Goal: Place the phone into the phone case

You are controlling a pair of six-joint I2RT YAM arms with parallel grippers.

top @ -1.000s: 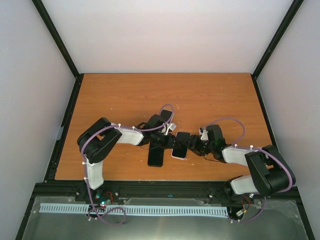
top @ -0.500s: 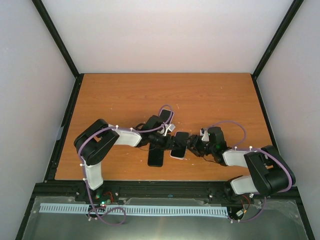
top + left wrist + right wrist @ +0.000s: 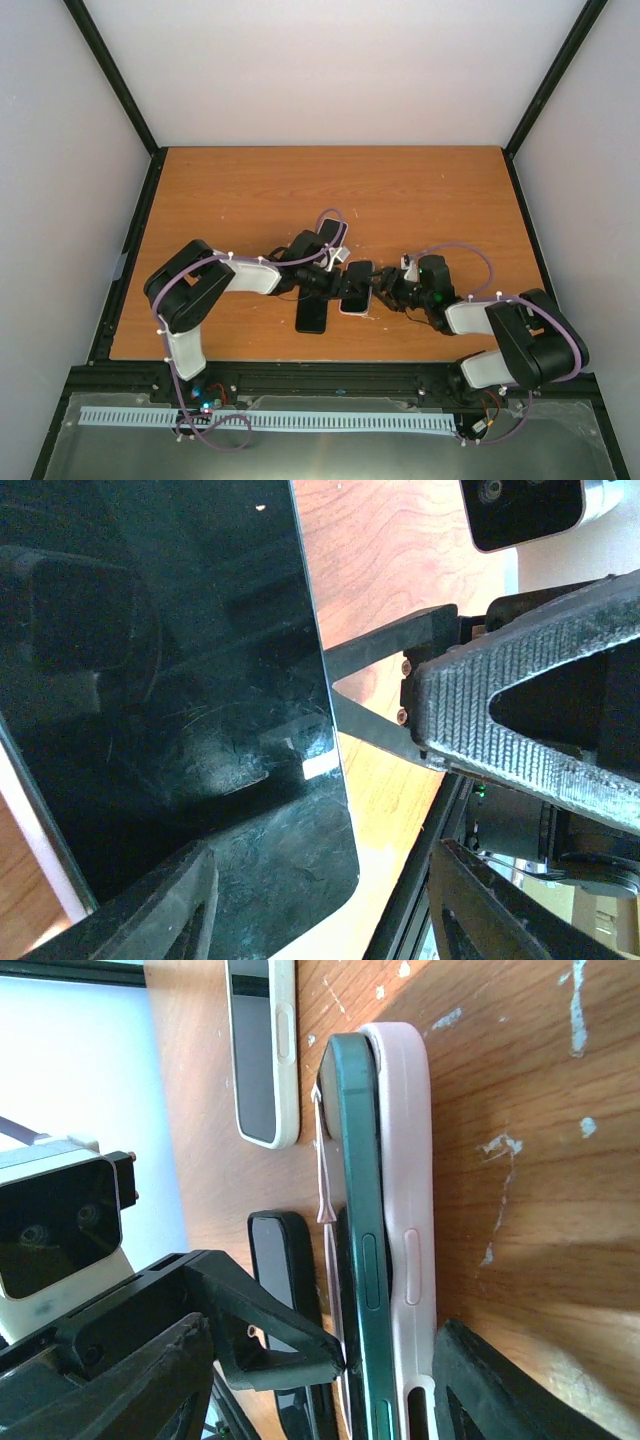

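Observation:
The dark green phone (image 3: 358,1210) rests screen up on the pink phone case (image 3: 405,1190), one long edge raised above the case wall. In the top view the phone (image 3: 356,285) lies between the two grippers. My left gripper (image 3: 335,283) is open and its fingers straddle the phone's black screen (image 3: 170,680). One of its fingertips (image 3: 335,1358) touches the phone's side. My right gripper (image 3: 322,1325) is open, with the phone and case between its fingers. In the top view it (image 3: 385,290) sits just right of them.
A black-cased phone (image 3: 312,313) lies just left of the pink case, also seen in the right wrist view (image 3: 285,1290). A white-cased phone (image 3: 262,1050) lies farther back, mostly under the left arm. The table's near edge (image 3: 330,360) is close.
My left gripper has opened wider at the phone and pink case, which have shifted slightly left. Both grippers stay open.

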